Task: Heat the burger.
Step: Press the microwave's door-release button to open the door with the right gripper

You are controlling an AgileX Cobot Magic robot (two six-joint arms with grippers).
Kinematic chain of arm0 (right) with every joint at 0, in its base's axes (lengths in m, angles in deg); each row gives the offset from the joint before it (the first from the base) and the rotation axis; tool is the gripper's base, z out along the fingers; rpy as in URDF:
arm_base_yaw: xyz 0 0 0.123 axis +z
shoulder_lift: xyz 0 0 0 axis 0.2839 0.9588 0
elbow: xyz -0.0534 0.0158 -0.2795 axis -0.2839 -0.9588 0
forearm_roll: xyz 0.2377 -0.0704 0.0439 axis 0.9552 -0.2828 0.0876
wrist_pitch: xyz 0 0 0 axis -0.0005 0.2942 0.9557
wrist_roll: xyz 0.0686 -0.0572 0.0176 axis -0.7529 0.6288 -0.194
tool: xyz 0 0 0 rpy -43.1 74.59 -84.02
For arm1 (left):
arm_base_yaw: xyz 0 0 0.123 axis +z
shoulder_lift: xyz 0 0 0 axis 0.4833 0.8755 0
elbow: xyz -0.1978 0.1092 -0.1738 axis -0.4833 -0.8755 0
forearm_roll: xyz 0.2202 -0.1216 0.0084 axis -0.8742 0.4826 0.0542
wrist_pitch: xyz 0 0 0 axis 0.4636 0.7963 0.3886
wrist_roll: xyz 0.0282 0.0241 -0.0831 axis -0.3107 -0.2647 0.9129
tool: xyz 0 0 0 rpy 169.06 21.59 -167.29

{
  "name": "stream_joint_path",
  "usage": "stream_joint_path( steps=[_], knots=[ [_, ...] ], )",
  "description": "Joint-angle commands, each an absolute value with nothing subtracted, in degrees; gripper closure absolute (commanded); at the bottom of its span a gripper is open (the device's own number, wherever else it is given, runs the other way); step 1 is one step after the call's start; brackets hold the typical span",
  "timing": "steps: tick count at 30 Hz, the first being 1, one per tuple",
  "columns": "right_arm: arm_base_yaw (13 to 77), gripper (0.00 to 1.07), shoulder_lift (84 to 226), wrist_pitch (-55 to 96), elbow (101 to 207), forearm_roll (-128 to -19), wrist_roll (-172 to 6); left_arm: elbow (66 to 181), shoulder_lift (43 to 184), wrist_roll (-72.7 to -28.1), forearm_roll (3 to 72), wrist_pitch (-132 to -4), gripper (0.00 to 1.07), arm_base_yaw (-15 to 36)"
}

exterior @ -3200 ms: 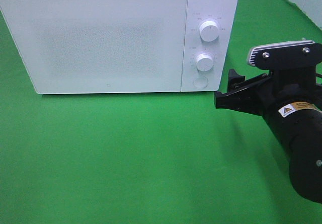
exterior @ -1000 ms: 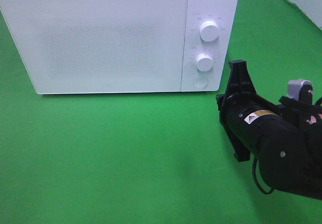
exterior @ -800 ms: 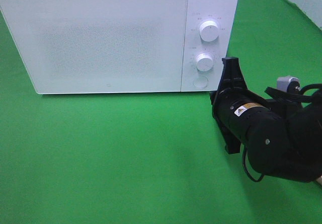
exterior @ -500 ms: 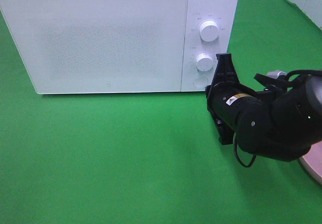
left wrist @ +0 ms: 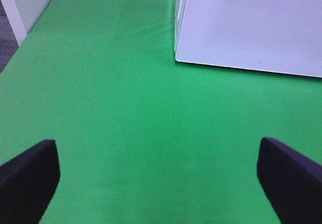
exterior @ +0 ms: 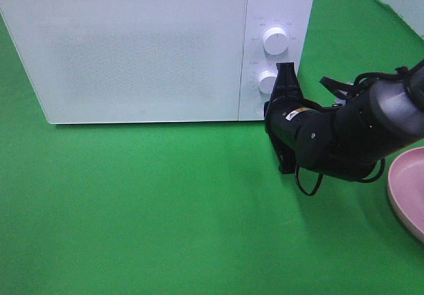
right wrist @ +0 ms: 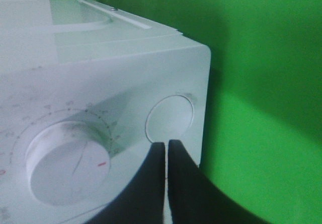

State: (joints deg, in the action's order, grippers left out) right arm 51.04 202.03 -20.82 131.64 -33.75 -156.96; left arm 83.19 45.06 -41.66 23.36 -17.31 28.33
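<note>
Burger: not in any view, location cannot be told. Pink plate point(exterior: 407, 192) at near right edge. Left gripper point(left wrist: 160, 176) spread wide over green cloth point(left wrist: 126, 108). Right gripper point(right wrist: 166, 146) pressed together, tips at round button point(right wrist: 169, 116) beside lower dial point(right wrist: 65, 168); contact unclear. Microwave point(exterior: 132, 50) behind, door closed.

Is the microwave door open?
No, the microwave door sits shut, flush with the control panel, while the shut right end effector points at the round button.

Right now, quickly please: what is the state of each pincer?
Left pincer: open, holding nothing.
Right pincer: shut, holding nothing, tips by the round button of the microwave.
</note>
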Motion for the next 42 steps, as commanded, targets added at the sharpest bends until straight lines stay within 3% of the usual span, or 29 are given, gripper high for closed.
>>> stream_joint_path(
  steps=[1, 20, 42],
  knots=[
    [49.95, 1.07, 203.75, -19.96, 133.82, -34.43, -157.54, 83.02, 44.78, -41.78, 23.59, -17.72, 0.07, 28.5],
    [47.26, 1.07, 209.53, -20.01, 140.69, -35.58, -158.22, 83.02, 44.78, -41.78, 23.48, -17.72, 0.07, 28.5],
    [47.26, 1.07, 209.88, -39.72, 144.19, -38.22, -159.48, 83.02, 44.78, -41.78, 23.48, -17.72, 0.07, 28.5]
  ],
)
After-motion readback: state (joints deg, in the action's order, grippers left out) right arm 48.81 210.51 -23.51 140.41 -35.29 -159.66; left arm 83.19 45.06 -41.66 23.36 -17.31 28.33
